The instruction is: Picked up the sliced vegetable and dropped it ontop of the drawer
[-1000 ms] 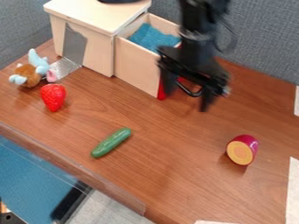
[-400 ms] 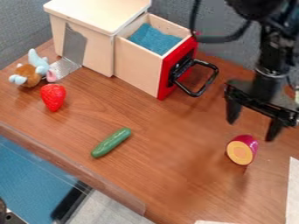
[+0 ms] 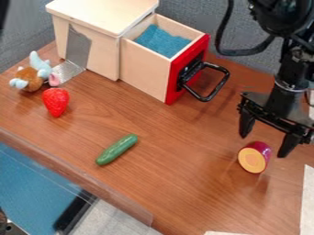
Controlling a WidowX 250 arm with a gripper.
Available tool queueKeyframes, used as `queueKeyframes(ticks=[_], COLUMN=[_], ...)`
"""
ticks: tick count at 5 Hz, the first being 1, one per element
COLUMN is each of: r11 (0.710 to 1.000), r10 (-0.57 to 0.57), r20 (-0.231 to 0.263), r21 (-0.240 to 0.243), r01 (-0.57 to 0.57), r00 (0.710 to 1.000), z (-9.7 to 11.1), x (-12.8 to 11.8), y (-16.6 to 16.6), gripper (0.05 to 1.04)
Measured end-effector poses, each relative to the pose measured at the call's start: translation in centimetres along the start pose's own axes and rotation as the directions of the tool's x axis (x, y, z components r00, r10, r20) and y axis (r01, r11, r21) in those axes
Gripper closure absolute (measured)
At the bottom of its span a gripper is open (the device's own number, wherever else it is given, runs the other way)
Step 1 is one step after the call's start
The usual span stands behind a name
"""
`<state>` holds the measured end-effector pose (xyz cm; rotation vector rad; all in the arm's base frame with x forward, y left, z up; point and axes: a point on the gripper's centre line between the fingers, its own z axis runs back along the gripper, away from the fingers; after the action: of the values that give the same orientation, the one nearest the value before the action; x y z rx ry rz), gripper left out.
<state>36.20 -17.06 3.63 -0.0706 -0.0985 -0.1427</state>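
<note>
Glossy cucumber (image 3: 116, 149) — smooth wood-grain tabletop (image 3: 165, 183) — cloth inside drawer (image 3: 146, 69).

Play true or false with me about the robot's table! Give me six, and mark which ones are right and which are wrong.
1. The drawer is pulled open, with something blue inside. True.
2. The strawberry is closer to the stuffed toy than to the cucumber. True.
3. The cucumber is inside the drawer. False: it lies on the table.
4. The gripper is open, close to the sliced vegetable. True.
5. The sliced vegetable is on top of the drawer. False: it is on the table.
6. The drawer's front is green. False: it is red.
</note>
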Motion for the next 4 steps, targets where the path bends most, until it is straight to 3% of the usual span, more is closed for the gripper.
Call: queueKeyframes(ticks=[2, 3, 4], r11=[0.999, 0.998, 0.998], r10=[-0.035, -0.057, -0.055], r20=[-0.111, -0.137, -0.121], r21=[0.0, 0.021, 0.035], r01=[0.036, 0.06, 0.06], r00=[0.993, 0.989, 0.991], z=[-2.1, -2.9, -2.9], x=[-0.8, -1.2, -1.0], y=[-0.8, -1.6, -1.5], gripper=[0.083, 0.119, 0.198])
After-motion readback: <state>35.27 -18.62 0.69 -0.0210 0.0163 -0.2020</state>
